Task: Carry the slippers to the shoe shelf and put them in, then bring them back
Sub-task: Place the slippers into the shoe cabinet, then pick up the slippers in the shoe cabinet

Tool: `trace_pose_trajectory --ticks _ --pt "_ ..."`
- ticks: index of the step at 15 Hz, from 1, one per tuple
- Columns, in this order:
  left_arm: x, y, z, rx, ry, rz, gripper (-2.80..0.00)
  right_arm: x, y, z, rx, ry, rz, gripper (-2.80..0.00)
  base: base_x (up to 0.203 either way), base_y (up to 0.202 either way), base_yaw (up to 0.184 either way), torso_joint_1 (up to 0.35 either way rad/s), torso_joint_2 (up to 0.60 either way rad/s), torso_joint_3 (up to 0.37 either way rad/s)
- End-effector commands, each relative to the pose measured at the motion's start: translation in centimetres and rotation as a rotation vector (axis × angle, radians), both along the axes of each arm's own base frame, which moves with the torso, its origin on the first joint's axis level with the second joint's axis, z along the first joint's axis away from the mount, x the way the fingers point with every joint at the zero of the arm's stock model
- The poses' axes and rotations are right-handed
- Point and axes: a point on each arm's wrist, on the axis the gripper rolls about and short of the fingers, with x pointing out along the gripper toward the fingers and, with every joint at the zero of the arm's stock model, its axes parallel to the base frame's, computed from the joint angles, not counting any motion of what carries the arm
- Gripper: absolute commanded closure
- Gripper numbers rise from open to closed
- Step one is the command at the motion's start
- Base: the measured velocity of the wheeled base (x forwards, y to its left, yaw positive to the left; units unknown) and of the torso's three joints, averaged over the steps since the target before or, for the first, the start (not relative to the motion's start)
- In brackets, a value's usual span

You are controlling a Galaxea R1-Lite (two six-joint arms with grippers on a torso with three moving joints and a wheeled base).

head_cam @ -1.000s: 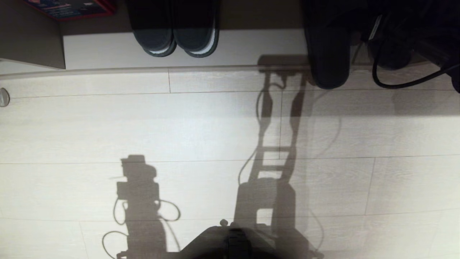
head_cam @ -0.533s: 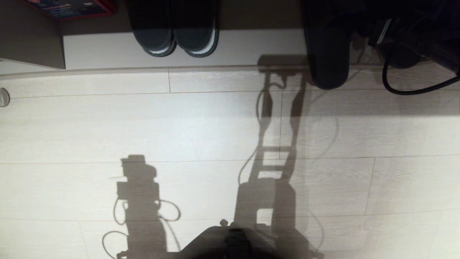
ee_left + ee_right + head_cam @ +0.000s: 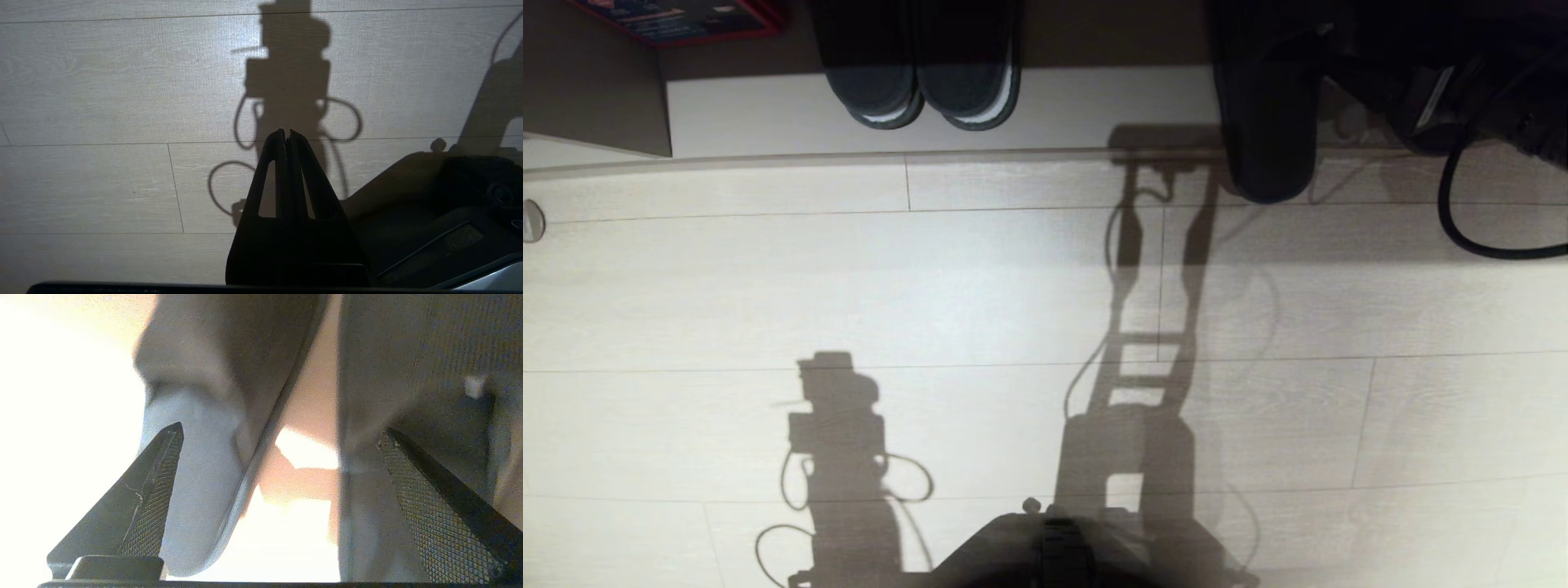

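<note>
Slippers (image 3: 196, 490) rest at shoe shelf (image 3: 1094, 106) edge, approx 1 o'clock. Right gripper (image 3: 278, 453) spread wide, released, straddling them. Left gripper (image 3: 287, 136) clenched above floor (image 3: 931, 286).

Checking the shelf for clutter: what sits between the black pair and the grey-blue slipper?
Nothing. In the head view, the pale base board lies bare between the black pair and the grey-blue slipper, crossed only by a shadow.
</note>
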Motion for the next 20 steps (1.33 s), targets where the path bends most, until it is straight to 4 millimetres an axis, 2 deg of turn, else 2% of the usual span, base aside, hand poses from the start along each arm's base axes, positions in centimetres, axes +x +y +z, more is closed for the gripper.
trace_pose_trajectory --ticks 1,5,7,8,13,20 --pt "0.0 0.0 0.0 -0.001 -0.002 0.001 0.00 -3.1 -0.2 0.1 -0.002 -0.013 0.004 -2.80 0.000 0.000 0.000 0.000 0.00 0.000" --pt "0.0 0.0 0.0 -0.001 -0.001 0.000 0.00 -8.5 -0.7 -1.6 0.000 0.007 0.018 -2.80 0.000 0.000 0.000 0.000 0.00 0.000" --pt "0.0 0.0 0.0 -0.001 -0.002 0.000 0.00 -10.6 -0.8 -3.3 0.011 0.041 0.037 -2.80 0.000 0.000 0.000 0.000 0.00 0.000" --pt "0.0 0.0 0.0 -0.001 -0.001 0.000 0.00 -11.8 -0.9 -3.6 0.020 0.039 0.044 0.00 0.000 0.000 0.000 0.000 0.00 0.000" --pt "0.0 0.0 0.0 -0.001 -0.001 0.000 0.00 -16.8 -1.2 -4.6 0.041 0.026 0.045 0.00 0.000 0.000 0.000 0.000 0.00 0.000" --pt "0.0 0.0 0.0 -0.001 -0.002 0.001 0.00 -25.8 -1.7 -7.0 0.050 -0.020 0.033 0.00 0.000 0.000 0.000 0.000 0.00 0.000"
